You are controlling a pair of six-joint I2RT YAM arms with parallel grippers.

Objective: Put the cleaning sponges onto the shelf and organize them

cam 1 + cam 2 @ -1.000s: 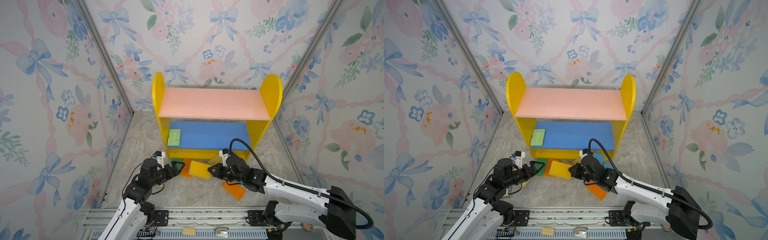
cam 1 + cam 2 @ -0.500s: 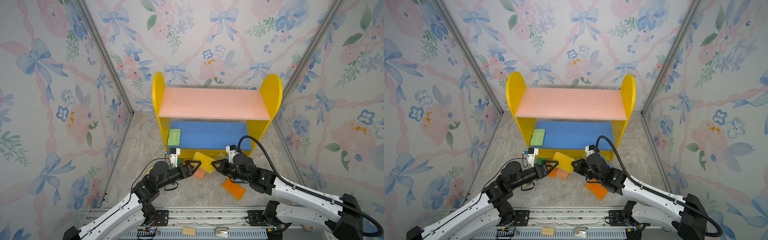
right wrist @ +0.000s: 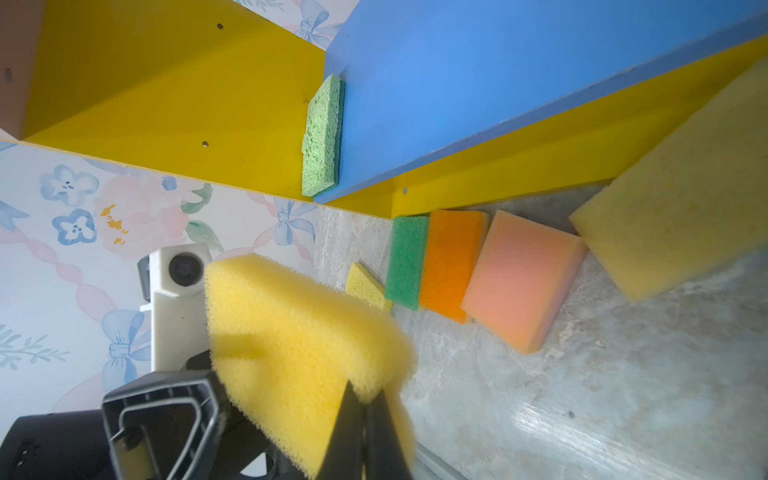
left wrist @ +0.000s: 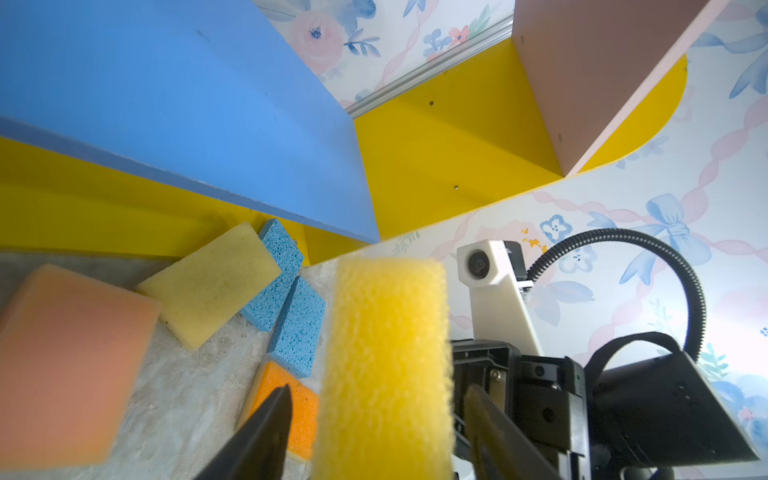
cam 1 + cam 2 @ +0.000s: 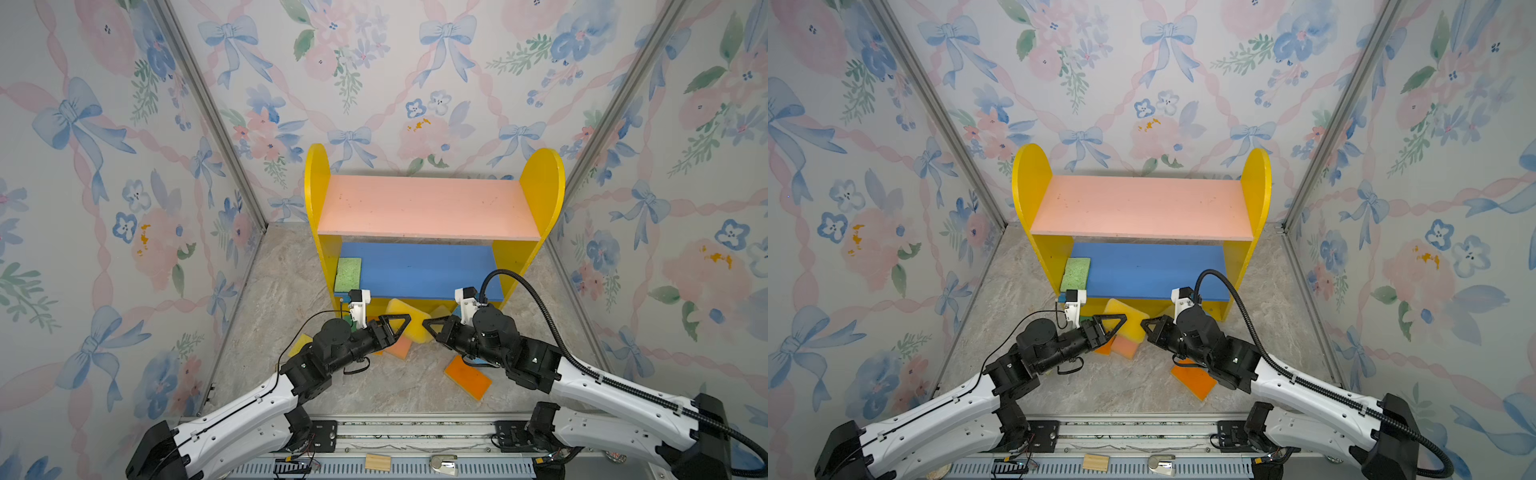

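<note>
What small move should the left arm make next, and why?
Probably close the left end effector on the thick yellow rectangular foam sponge: its fingers stand on both sides with small gaps, while the right end effector pinches only one corner.

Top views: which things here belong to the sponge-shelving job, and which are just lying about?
Belongs to the job:
shelf; green sponge on its blue board; bright yellow sponge, held off the floor; on the floor, peach-pink sponge, orange sponge, blue sponges, pale yellow sponge.

Just lying about:
wooden block and metal piece, on the front rail.
</note>
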